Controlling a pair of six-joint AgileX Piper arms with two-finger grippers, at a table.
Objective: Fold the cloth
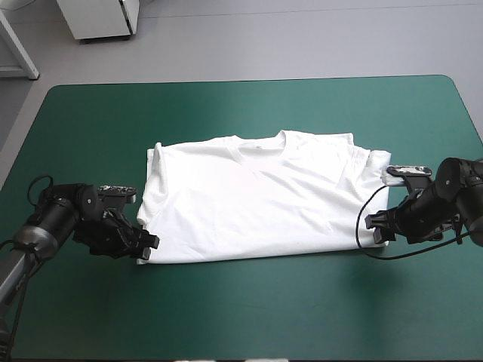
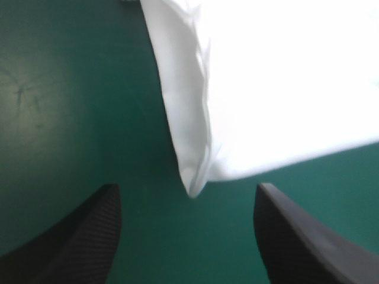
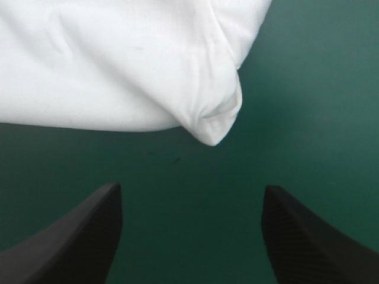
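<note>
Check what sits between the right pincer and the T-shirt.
Only bare teal-green cover between the open right pincer and the T-shirt corner, per the right wrist view.

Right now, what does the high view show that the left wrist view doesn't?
Only the high view shows the whole T-shirt lying flat, its collar toward the far edge, and the right hand by its near right corner. Only the left wrist view shows the left hand open, fingers apart, the shirt's layered corner just ahead of the gap. Both show the white T-shirt, the teal-green cover and the left hand.
</note>
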